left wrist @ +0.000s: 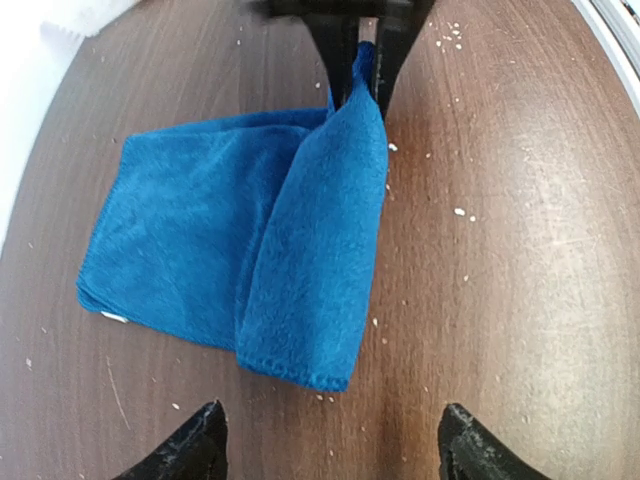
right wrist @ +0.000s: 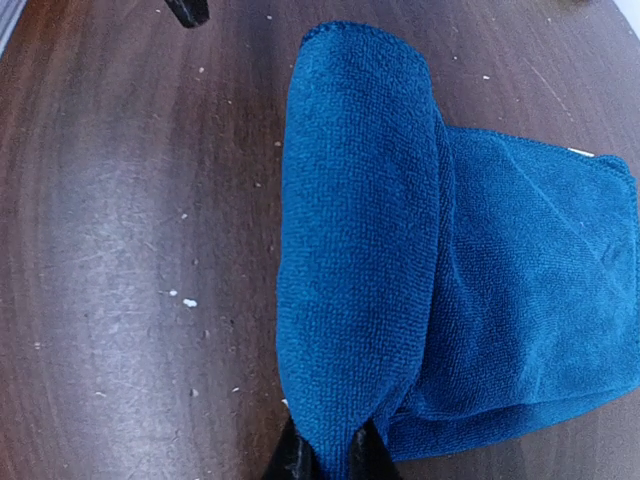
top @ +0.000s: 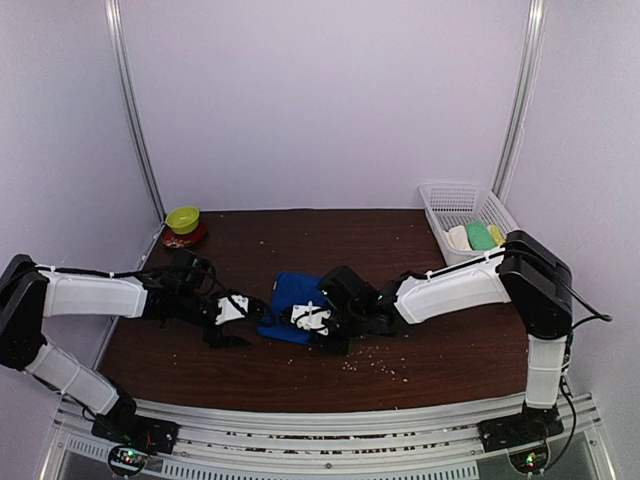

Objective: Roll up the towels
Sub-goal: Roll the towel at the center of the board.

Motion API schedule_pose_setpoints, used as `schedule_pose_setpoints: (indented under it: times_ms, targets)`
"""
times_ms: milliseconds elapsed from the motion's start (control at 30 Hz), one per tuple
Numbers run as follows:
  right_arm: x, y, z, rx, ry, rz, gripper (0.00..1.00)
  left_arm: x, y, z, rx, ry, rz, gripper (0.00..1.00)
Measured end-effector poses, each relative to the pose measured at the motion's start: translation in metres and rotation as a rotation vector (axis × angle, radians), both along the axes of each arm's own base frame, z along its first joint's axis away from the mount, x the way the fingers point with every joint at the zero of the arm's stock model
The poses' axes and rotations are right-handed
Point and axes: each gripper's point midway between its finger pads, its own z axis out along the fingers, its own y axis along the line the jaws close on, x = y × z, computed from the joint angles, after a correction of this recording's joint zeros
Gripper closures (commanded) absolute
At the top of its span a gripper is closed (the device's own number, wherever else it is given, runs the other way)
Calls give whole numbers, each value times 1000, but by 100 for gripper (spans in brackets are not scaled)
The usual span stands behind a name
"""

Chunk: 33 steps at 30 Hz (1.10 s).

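A royal blue towel [top: 293, 298] lies on the brown table, between the two grippers. One long side of it is folded over into a thick strip [left wrist: 320, 270] on top of the flat part [right wrist: 540, 280]. My right gripper [right wrist: 330, 445] is shut on one end of that strip, and its black fingers [left wrist: 340, 50] pinch the cloth in the left wrist view. My left gripper [left wrist: 330, 420] stands open just short of the strip's other end, with only bare table between its fingertips. From above, the left gripper [top: 243, 322] is at the towel's left edge and the right gripper [top: 303, 318] at its near right.
A white mesh basket [top: 440, 195] at the back right holds cream, green and yellow soft bundles. At the back left a green bowl [top: 183, 218] sits on a red dish. Pale crumbs [top: 375, 362] dot the table. Walls close in on three sides.
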Motion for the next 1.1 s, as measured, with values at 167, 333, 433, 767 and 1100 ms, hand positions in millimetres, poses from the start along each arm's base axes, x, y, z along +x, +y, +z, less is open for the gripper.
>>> schedule_pose_setpoints:
  times_ms: [167, 333, 433, 767, 1100]
  targets:
    - [-13, 5, 7, 28, 169, 44, 100, -1, -13, 8, -26, -78, -31, 25]
    - [-22, 12, 10, 44, 334, 74, 100, -5, -23, 13, -40, -127, -56, 26]
    - [-23, 10, 8, 38, 409, 68, 100, -8, -27, 13, -40, -134, -69, 32]
    - [-21, 7, 2, 53, 592, 35, 100, -5, -29, -9, 8, -63, -47, 68]
    - [-14, 7, 1, 68, 745, 14, 94, 4, -35, -18, 26, -9, -21, 100]
